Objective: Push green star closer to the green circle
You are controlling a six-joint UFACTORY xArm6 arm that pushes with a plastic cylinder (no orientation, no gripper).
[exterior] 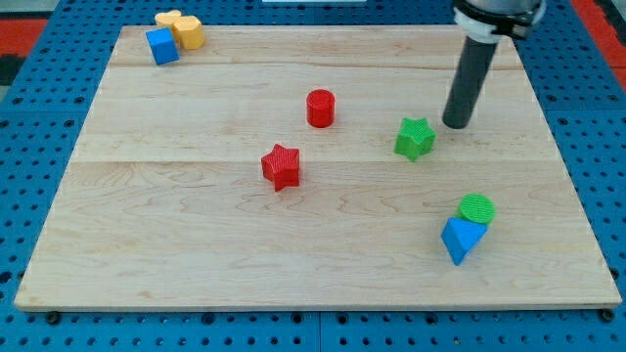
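My tip (pixel 455 124) sat just up-right of the green star (pixel 415 138), green circle (pixel 477 208) well below; no hand on this rig.

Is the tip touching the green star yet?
Apart. The camera view shows bare wood between my tip and the green star, which lies toward the view's left of it.

Wooden board (pixel 196 244) carries green star (pixel 415 138), green circle (pixel 477 208), red star (pixel 281 166)
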